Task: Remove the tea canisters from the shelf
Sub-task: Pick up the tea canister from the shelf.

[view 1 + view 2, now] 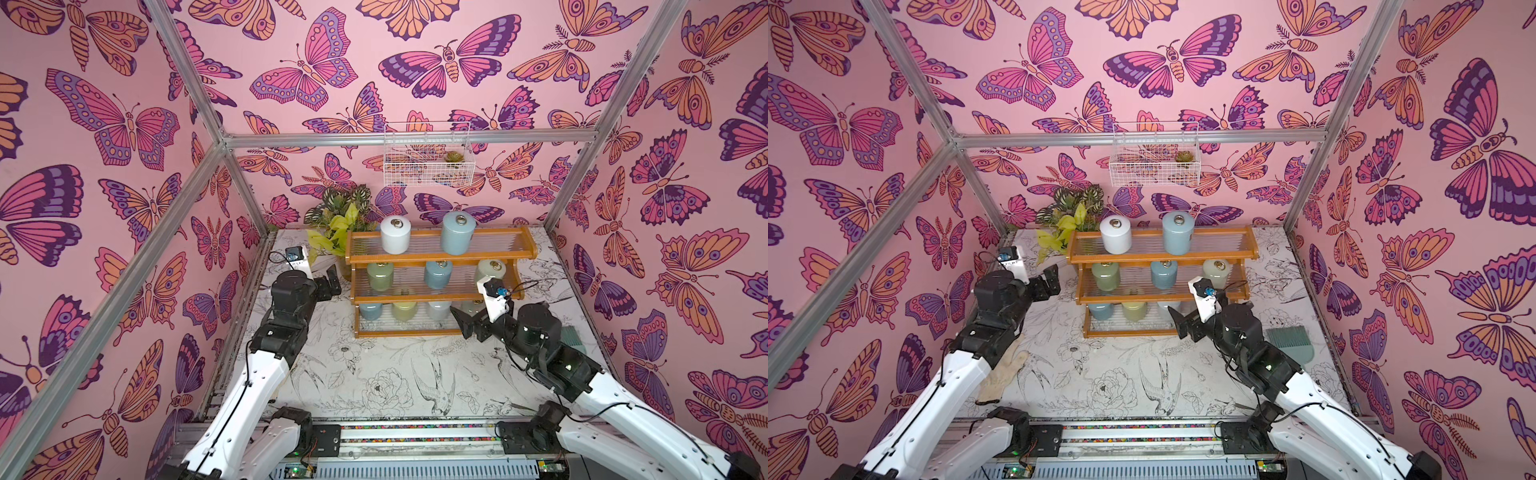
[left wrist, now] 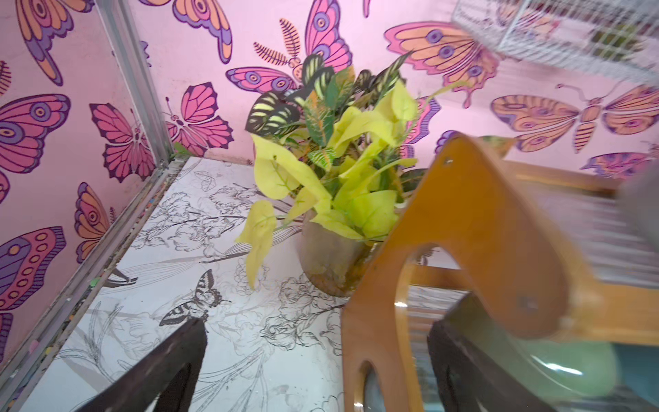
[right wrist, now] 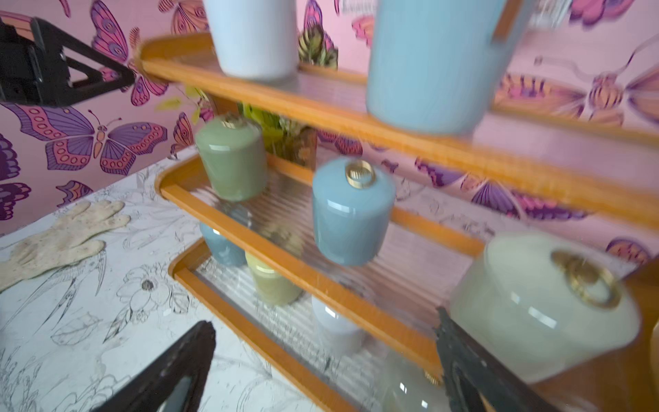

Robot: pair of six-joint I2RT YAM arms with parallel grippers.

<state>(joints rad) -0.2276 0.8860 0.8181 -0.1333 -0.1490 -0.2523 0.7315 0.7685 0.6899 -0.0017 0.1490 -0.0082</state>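
Shows the shelf [image 1: 440, 254] at the back of the counter [image 1: 395, 365], with all nine tea canisters [image 1: 404, 311] on it. Counts on the top tier a white canister [image 1: 395, 235] and a tall blue canister [image 1: 458, 232]; on the middle tier a green canister [image 1: 380, 275], a small blue canister [image 1: 438, 274] and a cream canister [image 1: 490, 270]; on the bottom tier four more, the rightmost half hidden behind the right hand [image 1: 467, 322]. Finds that hand spread wide and empty, at middle-tier height in front of the shelf's right end. In the right wrist view, places the cream canister just beside one finger [image 3: 474, 371], not between the two; cannot tell whether touching. Sets the bottom white canister [image 3: 335, 328] straight ahead of the gap, apart from both fingers. Finds the left hand [image 1: 329, 282] spread too, gripping nothing, just off the shelf's left end at middle-tier height, with the green canister nearest, beyond the wooden end panel [image 2: 463, 232].
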